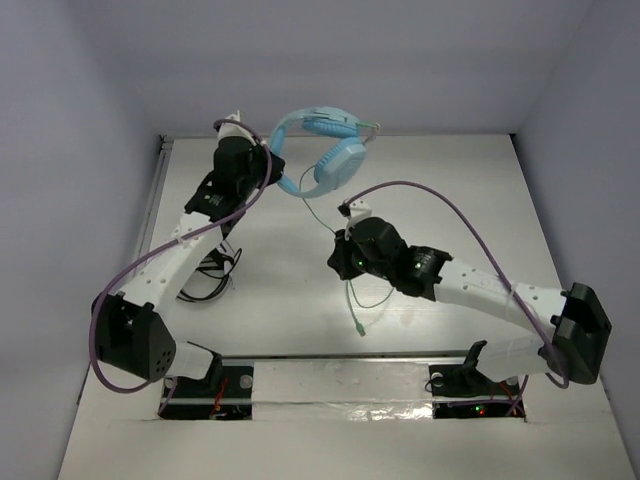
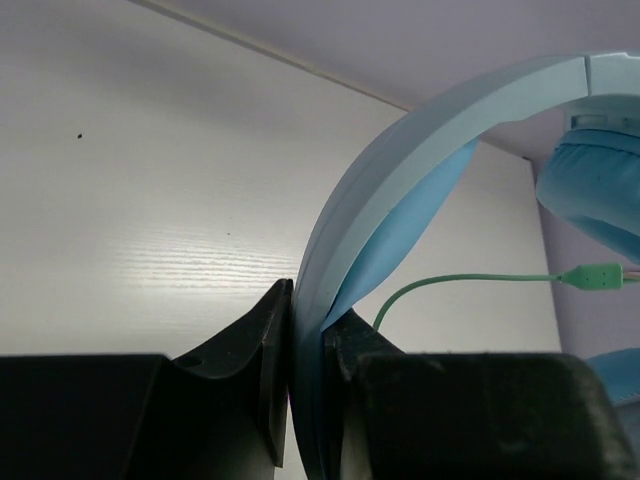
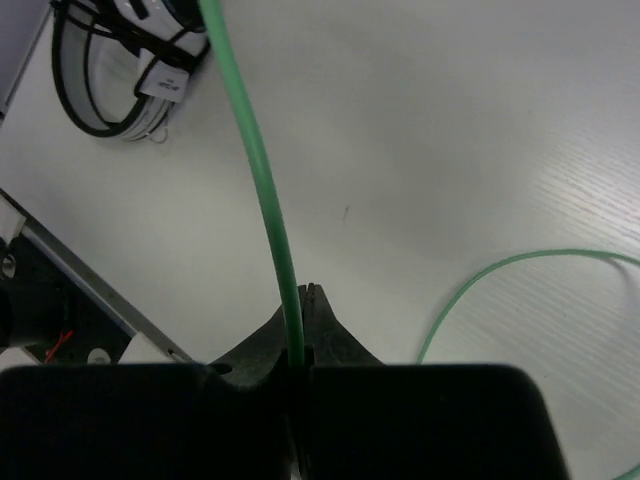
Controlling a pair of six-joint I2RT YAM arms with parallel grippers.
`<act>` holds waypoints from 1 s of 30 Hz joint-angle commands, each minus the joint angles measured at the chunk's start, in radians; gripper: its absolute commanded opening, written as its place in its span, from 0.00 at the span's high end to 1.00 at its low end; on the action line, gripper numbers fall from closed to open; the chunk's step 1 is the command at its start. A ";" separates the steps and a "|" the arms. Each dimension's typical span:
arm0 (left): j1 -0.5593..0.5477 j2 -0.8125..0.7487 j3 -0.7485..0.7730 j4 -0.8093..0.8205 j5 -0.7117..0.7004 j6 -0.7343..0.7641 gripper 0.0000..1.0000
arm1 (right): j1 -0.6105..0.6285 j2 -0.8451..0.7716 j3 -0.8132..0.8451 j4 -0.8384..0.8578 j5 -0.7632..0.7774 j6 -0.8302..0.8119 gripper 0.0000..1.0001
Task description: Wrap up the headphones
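The left gripper [image 2: 305, 322] is clamping the headphones [image 1: 336, 160] by the headband [image 2: 400, 165] (raised off the bench [image 1: 460, 210]); the right gripper [image 3: 303, 300] is pinching the cable [image 3: 262, 170].

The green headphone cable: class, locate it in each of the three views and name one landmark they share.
Top external: the green cable hangs from the headphones at upper centre down to mid-table.
Left wrist: the cable curves from centre to the right edge.
Right wrist: it runs from top left into the right gripper.
Shared landmark: the white table.
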 commanded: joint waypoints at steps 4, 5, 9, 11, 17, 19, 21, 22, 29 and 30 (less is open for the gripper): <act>-0.164 -0.009 -0.062 0.107 -0.224 0.100 1.00 | 0.068 -0.077 0.247 -0.330 0.204 -0.092 1.00; -0.175 -0.012 -0.081 0.107 -0.225 0.106 1.00 | 0.068 -0.086 0.293 -0.395 0.215 -0.111 1.00; -0.235 -0.029 -0.168 0.125 -0.235 0.157 1.00 | 0.068 -0.091 0.379 -0.539 0.302 -0.138 1.00; -0.268 -0.040 -0.194 0.116 -0.241 0.177 1.00 | 0.068 -0.089 0.398 -0.588 0.359 -0.155 1.00; -0.333 -0.054 -0.196 0.038 -0.221 0.221 1.00 | 0.068 -0.092 0.459 -0.646 0.477 -0.195 1.00; -0.365 -0.060 -0.193 0.008 -0.192 0.244 1.00 | 0.068 -0.086 0.480 -0.655 0.500 -0.206 1.00; -0.385 -0.071 -0.187 -0.026 -0.167 0.255 1.00 | 0.068 -0.077 0.516 -0.677 0.530 -0.220 1.00; -0.385 -0.077 -0.185 -0.037 -0.153 0.261 1.00 | 0.068 -0.068 0.520 -0.691 0.574 -0.220 1.00; -0.385 -0.111 -0.136 -0.149 -0.041 0.328 1.00 | 0.068 -0.073 0.528 -0.746 0.625 -0.209 1.00; -0.394 -0.111 -0.127 -0.178 -0.041 0.338 1.00 | 0.068 -0.066 0.537 -0.755 0.629 -0.209 1.00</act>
